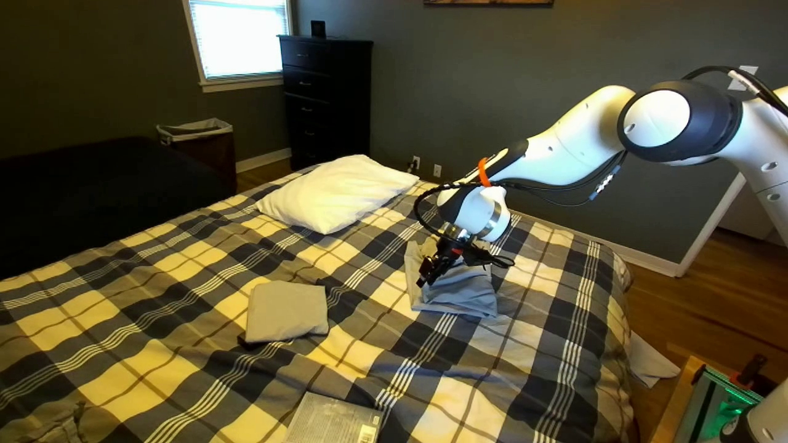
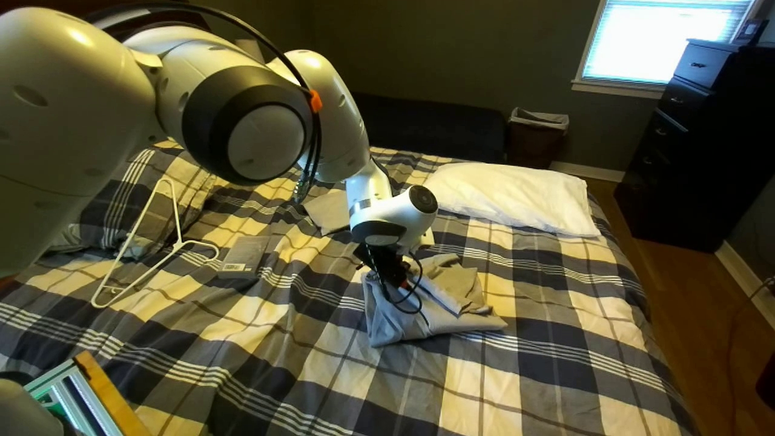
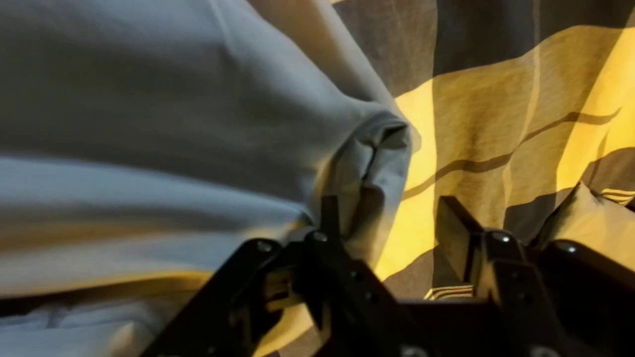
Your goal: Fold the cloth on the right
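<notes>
The cloth [image 1: 462, 295] lies rumpled and partly doubled over on the plaid bed, with creases and layered edges. It also shows in an exterior view [image 2: 405, 324] and fills the left of the wrist view [image 3: 188, 99]. My gripper [image 1: 425, 280] is low over the cloth's edge on the side toward the folded square; its dark body shows in an exterior view [image 2: 387, 269], where its tips are hidden. In the wrist view the gripper [image 3: 389, 213] is open. The left finger overlaps a rolled cloth edge and the right finger is over the bedspread. Whether a finger touches the cloth I cannot tell.
A small folded square cloth [image 1: 287, 311] lies apart on the bed. A white pillow [image 1: 338, 191] is at the far side. A flat grey box [image 1: 335, 421] and a white hanger [image 2: 175, 242] lie on the bed. A wood-edged stand [image 1: 689, 394] is beside the bed.
</notes>
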`<state>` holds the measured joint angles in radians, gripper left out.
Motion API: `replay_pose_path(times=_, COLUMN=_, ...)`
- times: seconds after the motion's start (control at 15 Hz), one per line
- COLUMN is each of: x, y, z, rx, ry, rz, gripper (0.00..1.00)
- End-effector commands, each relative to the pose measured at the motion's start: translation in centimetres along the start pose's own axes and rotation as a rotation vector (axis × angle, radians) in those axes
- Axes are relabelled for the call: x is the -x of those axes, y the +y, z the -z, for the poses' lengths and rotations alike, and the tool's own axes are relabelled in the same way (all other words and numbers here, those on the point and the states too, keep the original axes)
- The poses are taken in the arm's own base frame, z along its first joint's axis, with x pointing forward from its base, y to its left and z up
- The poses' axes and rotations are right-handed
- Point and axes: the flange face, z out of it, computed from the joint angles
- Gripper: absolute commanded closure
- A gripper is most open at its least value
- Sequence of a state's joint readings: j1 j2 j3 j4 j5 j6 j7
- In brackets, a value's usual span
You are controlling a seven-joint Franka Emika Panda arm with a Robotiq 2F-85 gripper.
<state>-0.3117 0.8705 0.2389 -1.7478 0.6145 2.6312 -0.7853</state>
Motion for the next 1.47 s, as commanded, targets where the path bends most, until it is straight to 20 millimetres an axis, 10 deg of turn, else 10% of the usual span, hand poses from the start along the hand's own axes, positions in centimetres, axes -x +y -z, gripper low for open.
replay_pose_path(times=0.0, x=0.4, y=-0.7, z=0.8, rx=-0.029, ry=-0.039, rz=-0.030, gripper=0.15)
replay_pose_path(times=0.27, x=2.0, y=-0.1, z=4.6, rx=0.035, ry=0.005, rz=-0.088, gripper=0.00)
replay_pose_path(times=0.8, x=11.1, y=8.4, z=18.6, rx=0.255, ry=0.169, rz=-0.456, gripper=0.00)
replay_pose_path(times=0.87, x=8.8, y=8.0, z=16.1, rx=0.239, ry=0.129, rz=-0.375, gripper=0.00)
replay_pose_path(times=1.4, x=4.8, y=10.0, z=16.0, rx=0.250, ry=0.157, rz=-0.706, gripper=0.00)
